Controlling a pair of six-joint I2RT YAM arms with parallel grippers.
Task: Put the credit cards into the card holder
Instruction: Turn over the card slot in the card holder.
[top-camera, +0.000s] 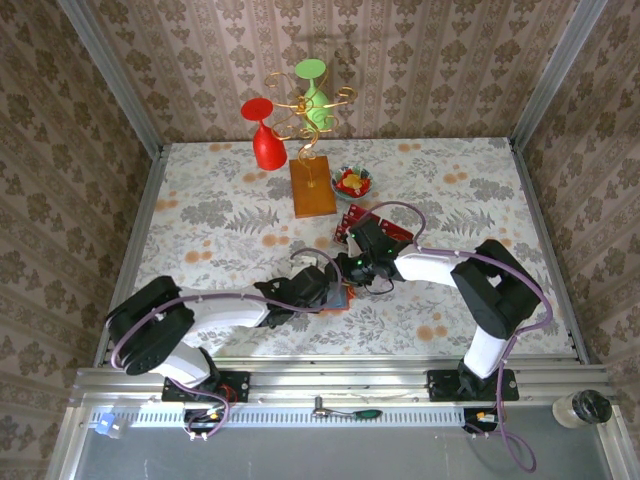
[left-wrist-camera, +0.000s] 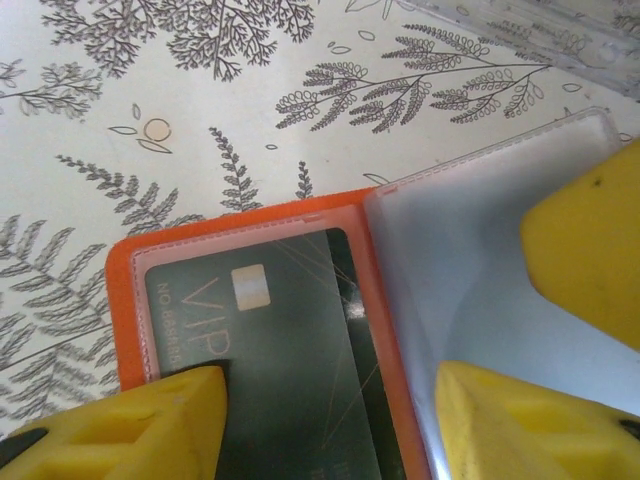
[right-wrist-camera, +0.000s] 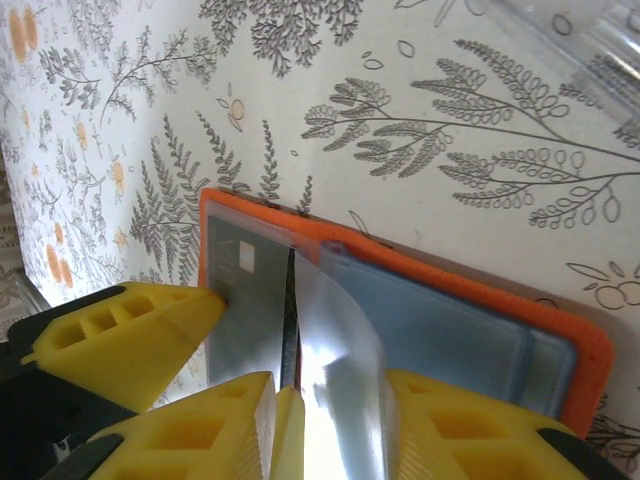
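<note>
1. Left arm (top-camera: 215, 310) and right arm (top-camera: 430, 265): long links are white, tubular and smooth-shelled.
2. Joint housings (top-camera: 150, 325): black, bulky and rounded, fitted on both arms between the white links.
3. Cables (top-camera: 545, 310): purple, routed outside the shells in loose loops, one run per arm, ending at the mounts.
4. Bases (top-camera: 205, 385): black blocks, each with small red fittings nearby.
5. Left tool (left-wrist-camera: 330, 375) and right tool (right-wrist-camera: 330, 380): black wrist bodies.
6. Fingers (right-wrist-camera: 130, 345): bright yellow, wedge-shaped with blunt tips. Surface matte and slightly grainy. Outer faces carry moulded rectangular recesses.
</note>
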